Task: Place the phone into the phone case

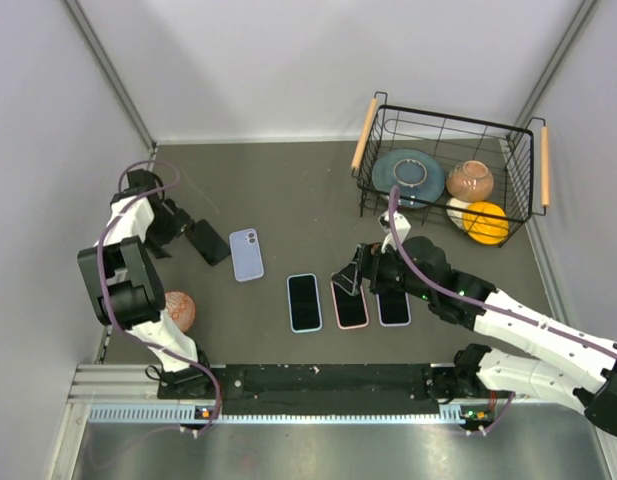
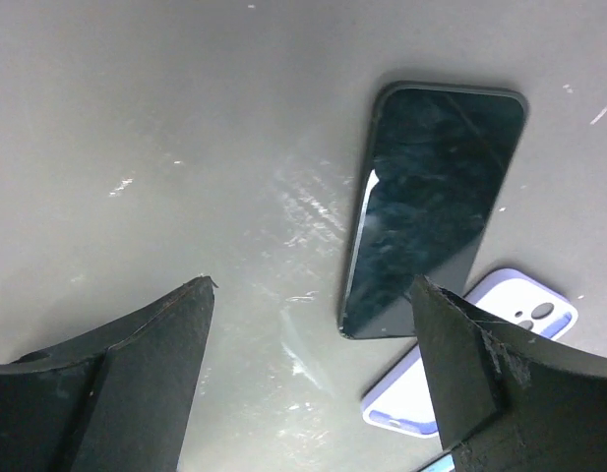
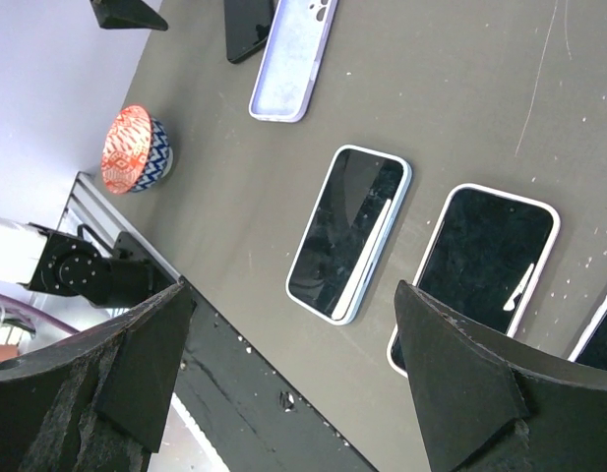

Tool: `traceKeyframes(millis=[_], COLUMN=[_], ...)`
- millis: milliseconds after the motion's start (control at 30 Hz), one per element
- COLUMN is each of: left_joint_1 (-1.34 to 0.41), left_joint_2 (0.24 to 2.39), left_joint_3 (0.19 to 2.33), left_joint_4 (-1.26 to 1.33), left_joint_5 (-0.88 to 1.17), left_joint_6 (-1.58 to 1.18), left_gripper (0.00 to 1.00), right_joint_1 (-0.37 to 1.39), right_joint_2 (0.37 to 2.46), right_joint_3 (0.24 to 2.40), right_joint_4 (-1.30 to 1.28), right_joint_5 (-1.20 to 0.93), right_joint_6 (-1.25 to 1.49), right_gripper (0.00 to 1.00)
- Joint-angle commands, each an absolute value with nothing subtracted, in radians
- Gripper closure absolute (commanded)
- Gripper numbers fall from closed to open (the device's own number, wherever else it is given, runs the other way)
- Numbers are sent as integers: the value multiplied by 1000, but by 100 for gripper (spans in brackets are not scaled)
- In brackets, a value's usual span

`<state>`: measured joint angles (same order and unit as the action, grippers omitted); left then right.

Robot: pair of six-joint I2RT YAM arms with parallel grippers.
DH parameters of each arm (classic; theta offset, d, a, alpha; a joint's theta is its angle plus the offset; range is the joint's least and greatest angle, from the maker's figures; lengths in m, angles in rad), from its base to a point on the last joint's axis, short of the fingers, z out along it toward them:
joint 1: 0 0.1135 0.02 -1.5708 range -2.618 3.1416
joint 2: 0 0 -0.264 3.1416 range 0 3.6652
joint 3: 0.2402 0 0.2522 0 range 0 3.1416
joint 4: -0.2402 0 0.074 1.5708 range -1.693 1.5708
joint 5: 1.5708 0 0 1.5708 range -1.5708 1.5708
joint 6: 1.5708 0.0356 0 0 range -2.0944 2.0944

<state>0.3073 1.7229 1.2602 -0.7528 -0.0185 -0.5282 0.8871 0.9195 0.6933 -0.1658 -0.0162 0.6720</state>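
Observation:
A bare black phone (image 1: 208,241) lies screen up at the left of the dark table, and an empty lavender phone case (image 1: 247,254) lies just right of it. My left gripper (image 1: 174,226) is open and empty just left of the phone. In the left wrist view the phone (image 2: 431,206) lies ahead and right of the gripper (image 2: 313,285), with the case (image 2: 480,364) partly behind the right finger. My right gripper (image 1: 351,276) is open and empty, hovering over the row of cased phones; it shows open in the right wrist view (image 3: 293,287).
Three phones in cases lie in a row: light blue (image 1: 304,301), pink (image 1: 349,304), and a third (image 1: 393,307). A red patterned bowl (image 1: 180,310) sits by the left arm. A wire basket (image 1: 373,175) with bowls stands at the back right.

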Motion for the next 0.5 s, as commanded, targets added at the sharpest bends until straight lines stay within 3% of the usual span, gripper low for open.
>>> traceKeyframes(millis=[0,467], left_joint_1=[246,133], left_joint_2=[1718,1930], left_joint_3=[1317,1496], left_joint_4=[-719,-831], left_joint_5=[-5,-75], left_joint_6=[-591,-653], left_gripper=[13,8], right_joint_1=[882,882], right_joint_2=[933,969], right_joint_3=[707,730], right_joint_4=[-160,-173], right_joint_5=[-3,21], right_joint_6=[650,617], right_gripper=[16,16])
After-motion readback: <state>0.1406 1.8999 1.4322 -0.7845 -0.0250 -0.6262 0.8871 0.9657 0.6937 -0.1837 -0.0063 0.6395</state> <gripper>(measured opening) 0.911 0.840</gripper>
